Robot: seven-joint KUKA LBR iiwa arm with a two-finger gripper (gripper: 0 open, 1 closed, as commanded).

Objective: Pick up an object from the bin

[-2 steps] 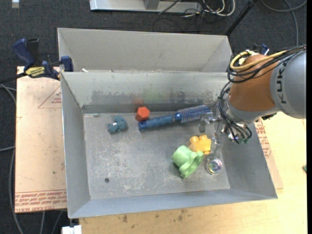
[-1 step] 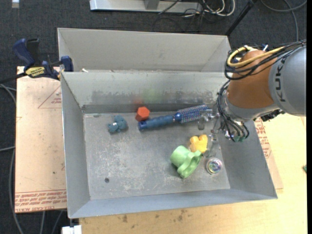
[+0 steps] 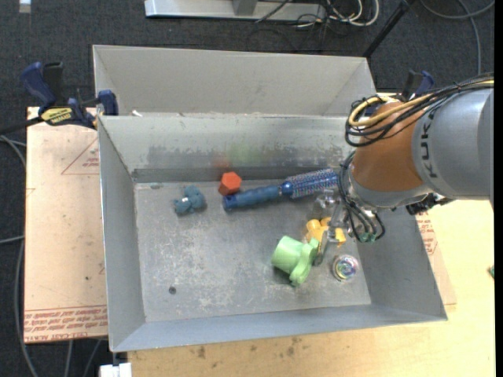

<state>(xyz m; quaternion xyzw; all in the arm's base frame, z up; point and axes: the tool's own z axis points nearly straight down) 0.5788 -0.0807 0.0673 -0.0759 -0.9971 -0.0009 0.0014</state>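
Note:
My gripper (image 3: 336,220) hangs low in the right part of the bin, under the arm's orange cover. Right beside it on its left lies a small yellow thing (image 3: 316,228), partly hidden by the gripper. A light green cup-like thing (image 3: 291,258) lies on its side just left of and below the yellow one. Just below the gripper on the bin floor rests a small round shiny thing (image 3: 344,268). Whether anything sits in the gripper I cannot make out.
A blue brush (image 3: 271,192) with a bristled head lies along the back of the floor, its head reaching under the arm. An orange block (image 3: 230,182) sits at its left end. A small blue-grey lump (image 3: 189,203) lies further left.

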